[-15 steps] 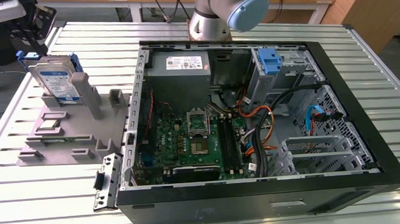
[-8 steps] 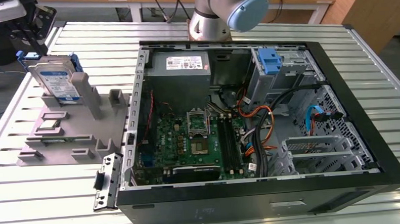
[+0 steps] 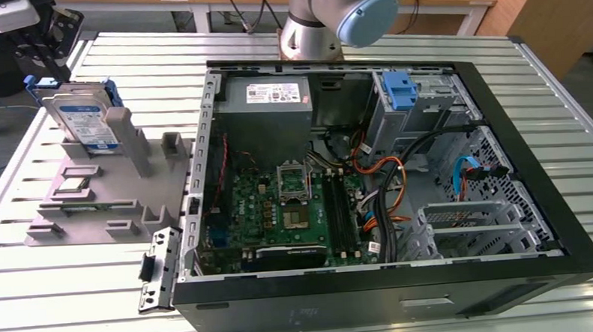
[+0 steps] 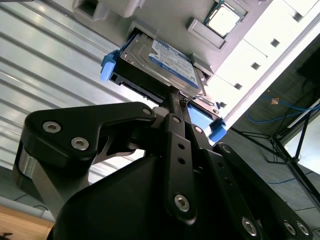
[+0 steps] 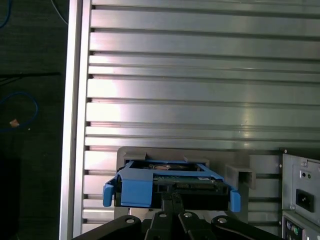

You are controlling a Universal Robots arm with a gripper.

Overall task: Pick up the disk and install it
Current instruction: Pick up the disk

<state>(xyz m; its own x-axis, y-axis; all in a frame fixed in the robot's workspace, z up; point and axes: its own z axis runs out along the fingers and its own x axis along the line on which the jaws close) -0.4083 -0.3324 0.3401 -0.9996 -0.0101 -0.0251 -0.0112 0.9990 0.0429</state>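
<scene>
1. Your disk (image 3: 82,119) stands on edge in a slot of the grey fixture (image 3: 109,212), at the exterior view's left. Its label faces outward and its blue rails (image 5: 135,192) run along its sides. The fixture sits on the slatted metal table (image 3: 62,296), just beside the open computer case (image 3: 383,301), so the disk is outside the case.
2. In both wrist views your gripper (image 4: 174,96) is right at the disk's upper edge, about midway along it. The fingers (image 4: 176,132) are drawn together to a narrow point with no gap showing between the tips, and they do not straddle the drive's thickness. You can't tell from these views whether the tips touch the edge or stop just short of it.
3. From that, you should judge that nothing is in hand. The disk sits in its fixture and is not lifted.
4. The case lies open on its side. The blue latch (image 3: 400,92) is on the bay toward the exterior view's right, near the grey power-supply box (image 3: 273,96), well apart from the disk.
5. You are at the very start of the task. The grasp is not made, and the lift, the carry and the install are all left to do.
</scene>
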